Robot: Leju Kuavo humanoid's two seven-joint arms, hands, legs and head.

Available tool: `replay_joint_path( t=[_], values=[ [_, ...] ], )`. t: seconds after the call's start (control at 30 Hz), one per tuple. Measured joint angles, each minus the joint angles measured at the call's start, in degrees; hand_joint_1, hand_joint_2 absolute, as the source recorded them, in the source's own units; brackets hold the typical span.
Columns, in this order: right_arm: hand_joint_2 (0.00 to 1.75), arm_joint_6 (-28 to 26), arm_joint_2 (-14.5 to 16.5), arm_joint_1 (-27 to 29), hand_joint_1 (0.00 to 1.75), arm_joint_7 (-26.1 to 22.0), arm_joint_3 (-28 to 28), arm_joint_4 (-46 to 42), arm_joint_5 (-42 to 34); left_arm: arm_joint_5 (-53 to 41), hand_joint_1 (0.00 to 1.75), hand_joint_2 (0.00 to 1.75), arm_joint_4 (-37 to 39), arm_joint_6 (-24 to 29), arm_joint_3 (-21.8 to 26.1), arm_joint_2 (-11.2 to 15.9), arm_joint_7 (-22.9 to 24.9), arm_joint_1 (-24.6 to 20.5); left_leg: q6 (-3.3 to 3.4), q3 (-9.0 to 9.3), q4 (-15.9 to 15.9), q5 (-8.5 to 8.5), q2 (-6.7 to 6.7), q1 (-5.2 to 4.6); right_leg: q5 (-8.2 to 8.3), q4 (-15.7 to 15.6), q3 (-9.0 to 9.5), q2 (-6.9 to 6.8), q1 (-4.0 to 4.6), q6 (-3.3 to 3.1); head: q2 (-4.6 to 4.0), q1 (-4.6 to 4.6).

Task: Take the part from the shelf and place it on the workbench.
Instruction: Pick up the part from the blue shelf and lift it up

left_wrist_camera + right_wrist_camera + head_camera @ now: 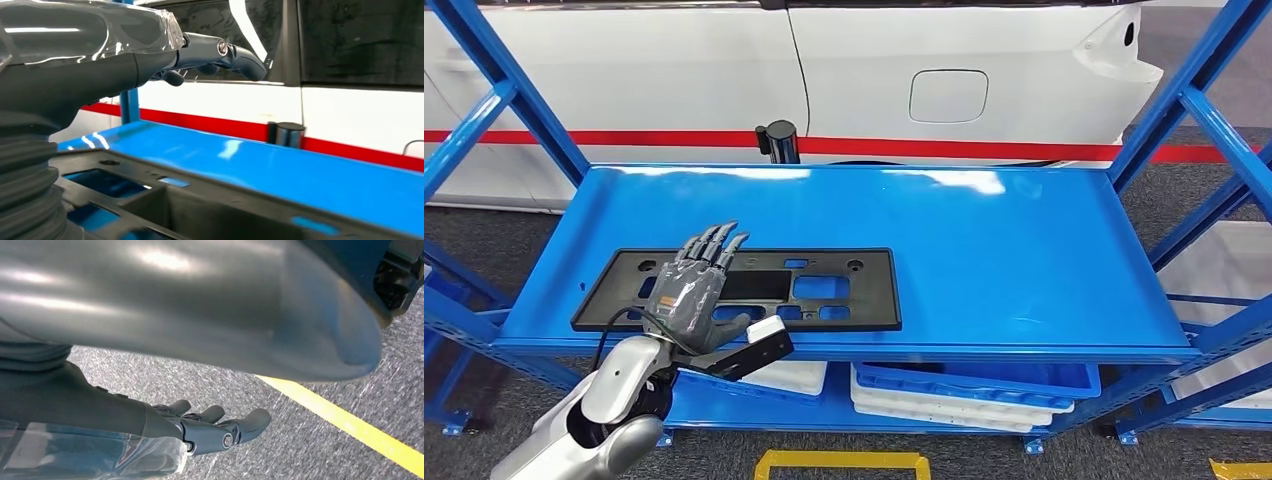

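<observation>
Step in hand: the reach, no grasp yet. Black part [744,290] lies flat at lower left of the head view, near the front edge of the blue shelf [984,240]. Left hand [696,285] hovers over the part's left half, fingers extended and apart, holding nothing. Right hand [210,432] hangs over grey floor [310,440], fingers loosely extended, empty. Next move likely calls for lowering the left hand and closing on the front rim before lifting.

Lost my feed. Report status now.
Left hand open over black part, no grip yet. Right hand hangs, empty, above floor. Part flat on blue shelf. Nothing in the way.
</observation>
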Motion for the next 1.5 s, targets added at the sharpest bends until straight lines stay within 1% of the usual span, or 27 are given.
replay_joint_path(
  t=[0.07,0.17,0.2,0.23,0.27,0.33,0.4,0.5,0.57,0.6,0.67,0.7,0.73,0.77,0.83,0.9,1.0,1.07,1.1,1.2,1.23,1.27,1.3,1.37,1.4,1.43,1.5],
  values=[
    [0.00,0.01,-0.02,-0.01,0.00,0.03,0.00,0.00,-0.02,0.25,0.00,1.75,0.08,-0.07,0.02,0.07,-0.01,-0.04,0.69,0.19,-0.21,0.15,0.04,0.14,-1.66,2.39,-0.88,-0.06,-0.16,0.55,0.00,0.04],
    [0.00,-0.01,-0.03,0.04,0.00,0.05,0.02,0.00,-0.03,0.87,0.00,1.75,0.32,-0.15,-0.02,0.07,-0.03,0.08,1.18,0.33,-0.24,0.08,0.13,0.11,-6.95,13.56,-6.09,-0.11,-0.26,0.91,0.00,0.15],
    [0.00,-0.02,-0.03,0.10,0.00,0.06,0.02,0.00,-0.03,0.95,0.00,1.75,0.45,-0.18,-0.03,0.08,-0.03,0.17,1.21,0.35,-0.24,0.05,0.12,0.05,-7.74,16.48,-7.62,-0.11,-0.27,0.93,0.00,0.16],
    [0.00,-0.02,-0.03,0.15,0.00,0.07,0.02,0.00,-0.03,0.96,0.00,1.75,0.60,-0.20,-0.03,0.08,-0.03,0.27,1.22,0.39,-0.23,0.02,0.10,0.01,-7.45,17.36,-8.21,-0.11,-0.27,0.90,0.00,0.16],
    [0.00,-0.02,-0.03,0.17,0.00,0.08,0.02,0.00,-0.03,0.97,0.00,1.75,0.70,-0.22,-0.03,0.08,-0.04,0.36,1.20,0.47,-0.23,-0.03,0.05,-0.01,-6.01,15.68,-7.56,-0.11,-0.26,0.80,0.00,0.16],
    [0.00,-0.04,-0.03,0.09,0.00,0.08,0.02,0.00,-0.03,0.99,0.00,1.75,0.85,-0.24,-0.03,0.08,-0.06,0.42,1.03,0.71,-0.22,-0.19,-0.06,-0.04,-1.91,7.49,-3.77,-0.10,-0.24,0.42,0.00,0.16],
    [0.00,-0.05,-0.03,-0.04,0.00,0.08,0.02,0.00,-0.02,1.00,0.00,1.75,0.93,-0.26,-0.01,0.10,-0.08,0.35,0.66,0.74,-0.15,-0.38,-0.13,-0.23,0.19,1.39,-0.95,-0.09,-0.03,0.01,0.00,0.15],
    [0.00,-0.04,-0.01,-0.01,0.00,0.08,0.02,0.00,-0.02,1.00,0.00,1.75,1.01,-0.33,0.01,0.13,-0.08,0.31,-0.10,0.58,-0.12,-0.55,-0.14,-0.21,0.35,0.30,-0.63,-0.07,0.15,-0.59,0.00,0.12],
    [0.00,-0.05,-0.02,-0.02,0.00,0.08,0.02,0.01,-0.03,1.00,0.00,1.75,1.02,-0.38,0.03,0.17,-0.08,0.30,-0.73,-0.29,1.88,-1.96,-0.05,-0.06,0.54,0.04,-0.49,-0.09,-0.03,-1.22,0.00,0.06],
    [0.00,-0.06,-0.02,-0.06,0.00,0.08,0.02,0.01,-0.03,1.00,0.00,1.75,1.02,-0.39,0.04,0.21,-0.08,0.29,-1.03,-1.56,4.66,-3.50,0.00,0.03,0.60,-0.07,-0.42,-0.11,-0.15,-1.49,0.00,0.01],
    [0.00,-0.06,0.00,-0.07,0.00,0.08,0.02,0.02,-0.04,1.01,0.00,1.75,1.05,-0.41,0.03,0.27,-0.08,0.37,-1.50,-5.41,12.83,-7.04,0.04,0.14,0.55,-0.05,-0.39,-0.11,-0.12,-1.75,0.00,-0.09],
    [0.00,-0.05,0.01,-0.03,0.00,0.08,0.02,0.02,-0.03,1.03,0.00,1.75,1.09,-0.42,0.02,0.29,-0.08,0.52,-1.65,-7.13,16.16,-8.03,0.04,0.16,0.52,-0.04,-0.38,-0.11,-0.11,-1.78,0.00,-0.10],
    [0.00,-0.04,0.01,0.01,0.00,0.08,0.02,0.02,-0.04,1.07,0.00,1.75,1.14,-0.44,0.00,0.31,-0.08,0.67,-1.69,-7.97,17.57,-8.00,0.04,0.16,0.49,-0.03,-0.34,-0.10,-0.09,-1.79,0.00,-0.11],
    [0.00,-0.04,0.01,0.03,0.00,0.09,0.02,0.02,-0.04,1.11,0.00,1.75,1.18,-0.46,-0.02,0.32,-0.08,0.78,-1.65,-7.59,16.45,-6.85,0.04,0.16,0.47,-0.03,-0.27,-0.07,-0.08,-1.78,0.00,-0.11],
    [0.00,-0.04,0.02,0.01,0.00,0.10,0.02,0.02,-0.07,1.18,0.00,1.75,1.24,-0.51,-0.03,0.34,-0.08,0.80,-1.27,-3.89,8.37,-2.71,0.06,0.12,0.38,-0.03,-0.05,-0.01,-0.05,-1.68,0.00,-0.11],
    [0.00,-0.04,0.03,-0.05,0.00,0.12,0.02,0.02,-0.10,1.25,0.00,1.75,1.22,-0.59,-0.03,0.33,-0.08,0.68,-0.72,-0.51,1.33,-0.18,0.07,-0.17,0.24,0.03,0.00,0.03,0.20,-1.40,0.00,-0.11],
    [0.00,-0.10,0.04,-0.04,0.00,0.30,0.02,0.01,-0.17,0.98,0.00,1.75,1.20,-1.07,-0.12,0.32,-0.08,0.70,0.02,0.21,-0.36,0.20,0.04,-0.41,0.19,0.00,-0.02,0.01,0.29,-0.77,0.00,-0.09],
    [0.00,-0.19,0.02,-0.04,0.00,0.50,0.02,0.00,-0.27,0.57,0.00,1.75,1.13,-1.43,-0.20,0.32,-0.08,0.73,0.55,0.41,-0.68,0.46,0.07,-0.18,-0.75,1.14,-0.36,-0.03,0.18,-0.16,0.00,-0.06],
    [0.00,-0.22,0.01,-0.05,0.00,0.56,0.02,0.00,-0.36,0.32,0.00,1.75,1.01,-1.56,-0.26,0.30,-0.09,0.72,0.78,0.49,-0.82,0.56,0.10,-0.01,-2.18,3.40,-1.32,-0.05,0.14,0.16,0.00,0.00],
    [0.00,-0.23,0.01,0.01,0.00,0.71,0.02,0.02,-0.65,-0.56,0.00,1.75,0.41,-2.20,-0.65,0.21,-0.13,0.86,1.00,0.54,-0.81,0.54,0.15,0.09,-7.54,15.00,-6.76,-0.08,-0.12,0.82,0.00,0.15],
    [0.00,-0.23,0.01,0.05,0.00,0.75,0.02,0.02,-0.71,-0.82,0.00,1.75,0.20,-2.44,-0.84,0.19,-0.14,0.95,1.00,0.54,-0.80,0.53,0.14,0.11,-7.93,17.17,-7.89,-0.08,-0.19,0.93,0.00,0.15],
    [0.00,-0.23,0.01,0.08,0.00,0.77,0.02,0.02,-0.75,-1.02,0.00,1.75,-0.03,-2.62,-1.05,0.17,-0.14,1.03,0.98,0.58,-0.78,0.50,0.11,0.14,-7.16,17.01,-7.91,-0.09,-0.27,0.99,0.00,0.15],
    [0.00,-0.24,0.00,0.08,0.00,0.76,0.02,0.01,-0.78,-1.19,0.00,1.75,-0.26,-2.74,-1.25,0.14,-0.14,1.08,0.92,0.65,-0.77,0.46,0.07,0.20,-5.37,14.26,-6.66,-0.10,-0.37,1.03,0.00,0.15],
    [0.00,-0.25,0.00,-0.01,0.00,0.73,0.02,0.01,-0.79,-1.37,0.00,1.75,-0.74,-2.86,-1.52,0.07,-0.14,1.08,0.58,0.82,-0.68,0.25,0.00,0.17,-1.49,5.61,-2.46,-0.11,-0.55,1.06,0.00,0.15],
    [0.00,-0.26,0.02,-0.07,0.00,0.72,0.02,0.01,-0.80,-1.40,0.00,1.75,-0.95,-2.90,-1.61,0.05,-0.15,1.04,0.34,0.86,-0.61,0.13,-0.04,0.08,-0.36,2.36,-0.90,-0.06,-0.58,0.91,0.00,0.14],
    [0.00,-0.25,0.04,-0.10,0.00,0.72,0.02,0.01,-0.81,-1.43,0.00,1.75,-1.17,-2.93,-1.70,0.04,-0.16,1.01,0.09,0.87,-0.58,0.06,-0.05,-0.04,0.01,0.69,-0.11,-0.01,-0.54,0.70,0.00,0.12],
    [0.00,-0.25,0.06,-0.08,0.00,0.72,0.02,0.01,-0.90,-1.50,0.00,1.75,-1.63,-3.01,-1.96,0.03,-0.26,0.98,-0.34,0.89,-0.65,0.04,-0.08,-0.04,0.01,0.25,-0.02,0.09,-0.36,0.02,0.00,0.08]
  ],
)
